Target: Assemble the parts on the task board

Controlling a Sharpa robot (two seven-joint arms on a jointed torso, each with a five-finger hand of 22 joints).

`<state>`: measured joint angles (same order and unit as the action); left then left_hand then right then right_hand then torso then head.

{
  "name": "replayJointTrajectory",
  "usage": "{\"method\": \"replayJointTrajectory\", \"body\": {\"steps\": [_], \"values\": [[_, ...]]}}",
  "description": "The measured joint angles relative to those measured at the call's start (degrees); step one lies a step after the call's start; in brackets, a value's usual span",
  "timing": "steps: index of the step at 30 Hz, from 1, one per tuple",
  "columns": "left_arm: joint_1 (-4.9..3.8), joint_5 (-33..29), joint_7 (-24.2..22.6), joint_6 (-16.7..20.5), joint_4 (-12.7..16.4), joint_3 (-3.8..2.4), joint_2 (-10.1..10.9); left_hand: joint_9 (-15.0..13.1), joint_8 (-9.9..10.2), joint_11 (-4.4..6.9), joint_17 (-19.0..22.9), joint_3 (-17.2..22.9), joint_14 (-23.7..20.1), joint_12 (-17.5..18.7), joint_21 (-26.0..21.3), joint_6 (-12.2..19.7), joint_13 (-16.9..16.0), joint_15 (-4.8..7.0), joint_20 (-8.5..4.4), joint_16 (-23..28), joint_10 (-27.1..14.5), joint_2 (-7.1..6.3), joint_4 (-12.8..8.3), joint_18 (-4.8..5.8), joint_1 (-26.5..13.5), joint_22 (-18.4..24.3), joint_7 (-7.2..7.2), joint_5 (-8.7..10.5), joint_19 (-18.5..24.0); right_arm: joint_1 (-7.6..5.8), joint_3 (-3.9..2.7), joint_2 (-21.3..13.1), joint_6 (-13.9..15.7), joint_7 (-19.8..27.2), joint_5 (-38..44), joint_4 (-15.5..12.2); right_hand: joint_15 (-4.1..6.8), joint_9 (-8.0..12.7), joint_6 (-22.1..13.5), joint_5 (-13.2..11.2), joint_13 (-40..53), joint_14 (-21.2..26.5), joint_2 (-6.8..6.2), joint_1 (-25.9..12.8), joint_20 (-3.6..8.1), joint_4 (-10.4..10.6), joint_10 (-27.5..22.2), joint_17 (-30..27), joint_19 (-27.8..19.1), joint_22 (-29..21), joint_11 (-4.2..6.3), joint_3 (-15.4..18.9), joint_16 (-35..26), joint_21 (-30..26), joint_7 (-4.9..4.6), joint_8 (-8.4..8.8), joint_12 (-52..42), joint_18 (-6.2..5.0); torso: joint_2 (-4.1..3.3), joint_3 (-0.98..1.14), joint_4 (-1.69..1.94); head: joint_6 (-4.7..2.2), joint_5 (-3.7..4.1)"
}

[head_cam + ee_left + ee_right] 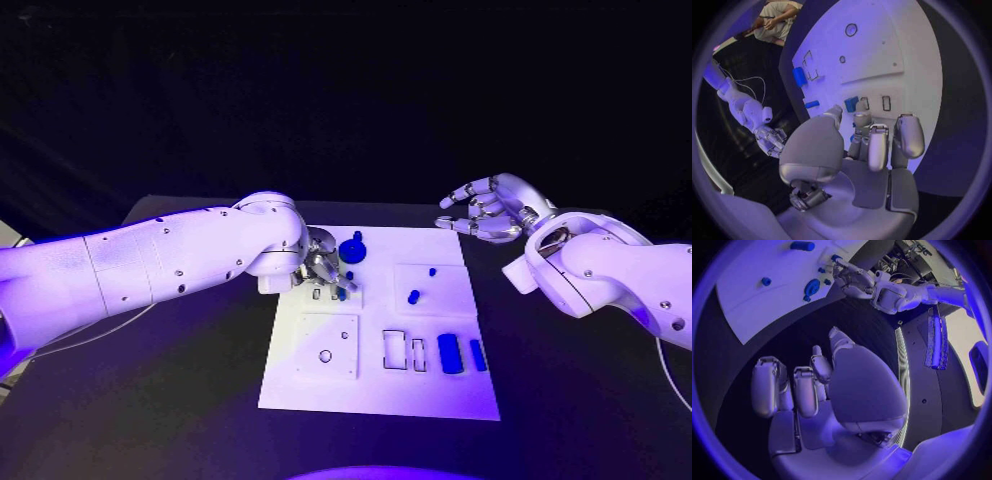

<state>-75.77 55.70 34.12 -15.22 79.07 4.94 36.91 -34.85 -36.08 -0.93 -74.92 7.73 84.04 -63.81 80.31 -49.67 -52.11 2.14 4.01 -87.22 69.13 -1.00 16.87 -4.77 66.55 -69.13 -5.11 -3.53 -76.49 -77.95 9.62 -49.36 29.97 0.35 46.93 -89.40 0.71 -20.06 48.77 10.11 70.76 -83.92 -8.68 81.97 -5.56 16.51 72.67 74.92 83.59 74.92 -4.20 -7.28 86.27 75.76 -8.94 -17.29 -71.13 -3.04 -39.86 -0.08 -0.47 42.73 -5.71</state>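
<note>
Head view: a flat white rectangular task board (378,395) is lying in the middle of the black counter (188,400), carrying several raised square plates with small cut-outs.

Parts: a round blue knob-like part (353,250) is standing near the board's far left corner; a small blue peg (414,296) is sitting upright in the far right plate; two blue cylinders (450,353) are lying side by side at the board's near right, just beside a pair of empty rectangular slots (394,348).

Left hand (320,272): the silver many-fingered hand is hanging over the board's far left area, just beside the round knob, fingers pointing down at the plate. In the left wrist view its fingers (877,145) are curling forward over the board; whether they are pinching anything cannot be told.

Right hand (490,208): it is hovering above the counter past the board's far right corner, well apart from every part, fingers spread and loosely curved, holding nothing
</note>
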Motion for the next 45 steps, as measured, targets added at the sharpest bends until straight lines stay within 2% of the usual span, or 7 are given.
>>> {"method": "replayJointTrajectory", "body": {"steps": [11, 19, 24, 36, 39, 41, 45], "values": [[0.01, -0.8, 0.0, -0.8, -0.2, 0.13, 0.0, -0.8, 0.0, 0.00, 0.0, 1.4, 0.0, 0.0, 0.2, 0.0, 0.1, 0.00, 0.00, 0.0, 0.0, 0.33, -0.2, -0.01, 0.3, -0.2, 0.02, 0.00, 0.0, 0.00, 0.00, 0.0, -0.1, -0.1, 0.0, 0.0, 0.00, 0.0, 0.0, 0.2, 0.0, 0.0, 0.30, 0.3, -0.01, 0.0, 0.0, 0.0, 0.0, 0.0, 0.00, 0.0, 0.0, -0.2, 0.00, 0.00, 0.0, 0.00, 0.04, 0.07, 0.03, 0.20, 0.08], [0.03, -1.6, 0.0, -0.9, 0.3, 0.26, 0.0, -2.4, 0.5, 0.22, 0.0, 7.5, 0.0, 0.0, 0.5, 0.6, -0.1, 0.00, 0.00, 0.0, -0.2, 0.74, -0.1, -0.01, 4.0, -0.7, 0.21, 0.00, 0.0, 0.00, 0.00, 0.2, -0.3, -0.1, 0.0, 0.1, 0.00, 0.0, 0.0, 0.2, 0.3, 0.0, 0.30, 0.3, -0.20, 0.0, 0.0, 0.0, -0.2, 0.0, 0.00, 0.0, 0.0, -0.2, 0.00, 0.00, 0.0, 0.00, 0.04, 0.06, 0.02, 0.35, 0.01], [0.02, -2.0, 0.0, -0.8, 0.1, 0.30, 0.0, -3.7, 0.8, 0.22, 0.0, 13.8, 0.0, 0.0, 0.7, 0.6, -0.4, 0.00, 0.00, 0.0, -0.2, -0.22, -0.2, -0.01, 5.1, -0.9, 0.21, 0.01, 0.0, 0.00, 0.00, 0.2, -0.5, -0.2, 0.0, 0.1, 0.00, 0.0, 0.0, 0.2, 0.4, 0.0, 0.30, 0.3, -0.20, 0.0, 0.0, 0.0, -0.2, 0.0, 0.00, 0.0, 0.0, -0.2, 0.00, 0.00, 0.0, 0.00, 0.05, 0.04, -0.04, 0.41, -0.01], [0.00, -2.7, -0.1, -0.9, -0.2, 0.51, -0.3, -5.7, 1.0, 0.21, 0.0, 22.3, 0.0, 0.0, 0.7, 0.7, -0.5, -0.01, 0.00, 0.0, -0.2, -2.90, -0.5, 0.00, 5.3, -1.2, 0.10, 0.21, 0.0, 0.01, 0.00, 0.2, -1.0, -0.3, 0.0, 0.0, 0.00, 0.0, 0.0, 0.5, 0.4, 0.0, 0.30, 0.3, -0.20, 0.0, 0.0, 0.0, -0.2, 0.0, 0.00, 0.0, 0.0, -0.2, 0.00, 0.00, 0.0, 0.00, 0.07, 0.01, -0.02, 0.55, 0.09], [0.01, -3.0, -0.1, -0.8, -0.2, 0.59, -0.2, -6.6, 1.1, 0.20, 0.0, 26.4, -0.1, 0.0, 0.7, 0.9, -0.6, 0.31, 0.00, 0.0, -0.2, -4.01, -1.6, 0.00, 5.9, -1.3, 0.12, 0.37, 0.0, 0.01, 0.00, 0.2, -1.2, -0.3, 0.0, 0.0, 0.00, 0.0, 0.0, 0.5, 0.4, 0.0, 0.30, 0.3, -0.20, 0.0, 0.0, 0.0, -0.2, 0.0, 0.00, 0.0, 0.0, -0.2, 0.01, 0.00, 0.0, 0.00, 0.07, 0.00, -0.02, 0.58, 0.09], [0.04, -3.2, -0.2, -0.7, -0.2, 0.61, -0.1, -8.1, 0.2, 0.21, 0.0, 28.2, 0.0, 0.2, 0.7, 1.1, -0.7, 0.44, 0.00, 0.0, -0.2, -5.02, -0.2, -0.01, 5.6, -1.3, 0.24, 0.40, 0.0, 0.01, 0.01, 0.2, -1.3, -0.3, 0.0, 0.0, 0.00, 0.0, 0.0, 0.5, 0.4, 0.0, 0.30, 0.3, -0.20, 0.0, 0.0, 0.0, -0.2, 0.0, 0.00, 0.0, 0.0, -0.3, 0.00, 0.00, 0.0, 0.00, 0.07, 0.00, -0.01, 0.59, 0.09], [0.07, -4.1, -0.5, -0.1, 0.2, 0.62, 0.4, -11.3, -1.9, 0.86, 0.0, 32.2, 0.0, 0.2, 1.0, 1.2, -1.1, 0.44, -0.20, 0.0, 0.4, -7.13, 0.4, 0.00, 3.8, -1.7, 0.41, 0.23, -0.2, 0.05, 0.01, 0.2, -1.6, -0.4, 0.0, 0.0, 0.00, 0.0, 0.0, 0.5, 0.4, 0.0, 0.30, 0.3, -0.20, 0.0, 0.0, 0.0, -0.2, 0.0, 0.00, 0.0, 0.0, -0.5, 0.00, 0.00, 0.0, -0.01, 0.08, 0.01, -0.01, 0.59, 0.09]]}}
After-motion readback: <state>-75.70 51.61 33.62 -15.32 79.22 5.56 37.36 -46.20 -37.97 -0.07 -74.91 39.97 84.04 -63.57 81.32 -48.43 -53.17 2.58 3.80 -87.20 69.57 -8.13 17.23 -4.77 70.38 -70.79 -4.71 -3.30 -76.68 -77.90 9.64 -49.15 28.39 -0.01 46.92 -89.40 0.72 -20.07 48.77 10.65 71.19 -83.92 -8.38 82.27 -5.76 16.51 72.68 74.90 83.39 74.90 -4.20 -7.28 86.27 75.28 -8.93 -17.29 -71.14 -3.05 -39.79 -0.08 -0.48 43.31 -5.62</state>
